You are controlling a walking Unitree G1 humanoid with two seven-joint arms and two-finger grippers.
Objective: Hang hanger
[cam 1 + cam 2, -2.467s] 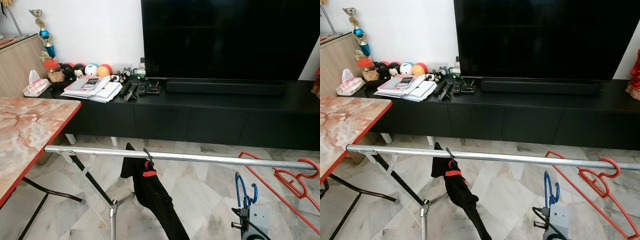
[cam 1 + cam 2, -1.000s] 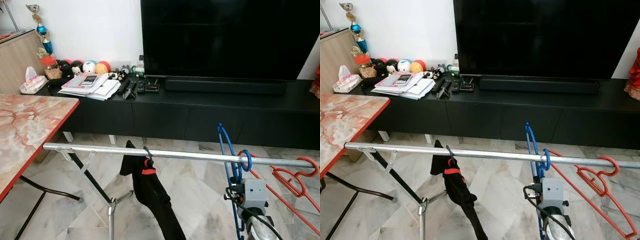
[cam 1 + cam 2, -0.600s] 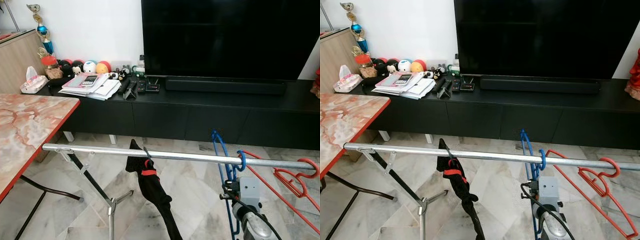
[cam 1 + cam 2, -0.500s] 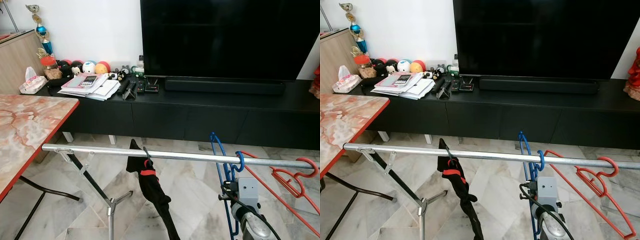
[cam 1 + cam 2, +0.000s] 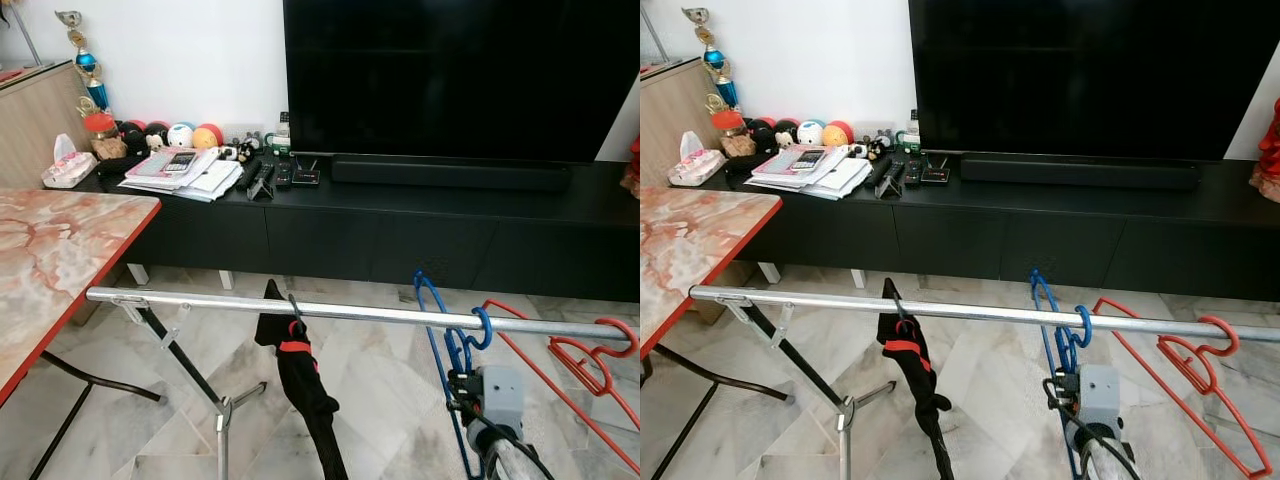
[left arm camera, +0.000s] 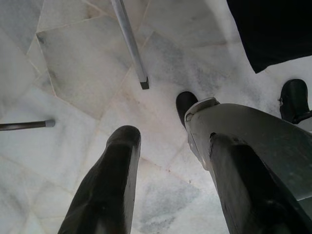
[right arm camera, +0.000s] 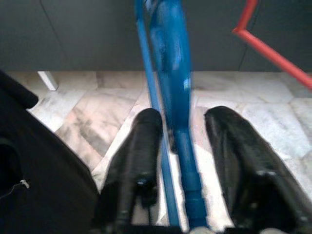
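Nearest, at the bottom right of the head views, the right hand [image 7: 178,146] reaches up under the rail with its two black fingers [image 7: 134,161] spread a little apart. The blue hanger [image 5: 447,325] runs between them, and whether they press on it or just flank it cannot be told. The left hand [image 6: 170,180] hangs low over the marble floor [image 6: 73,63], its fingers well apart and holding nothing, with a leg of the rack [image 6: 129,41] ahead of it.

Just beyond the right hand, the blue hanger's hook curls over the silver rail [image 5: 350,313], its frame hanging down toward the wrist. To its right an orange hanger [image 5: 585,355] is hooked on the same rail near the end. To its left a black garment [image 5: 300,385] with a red band hangs from the rail on its own dark hook, well apart from the blue hanger.

On the robot's left stands a counter [image 5: 50,260] with a marbled pink top and red edge.

Farther back, a long black TV cabinet [image 5: 420,225] carries a soundbar [image 5: 450,172], remotes [image 5: 262,178], a stack of papers [image 5: 185,175], coloured balls [image 5: 185,135], a tissue box [image 5: 68,170] and a trophy [image 5: 88,70]. A large dark television [image 5: 460,75] stands against the white wall.
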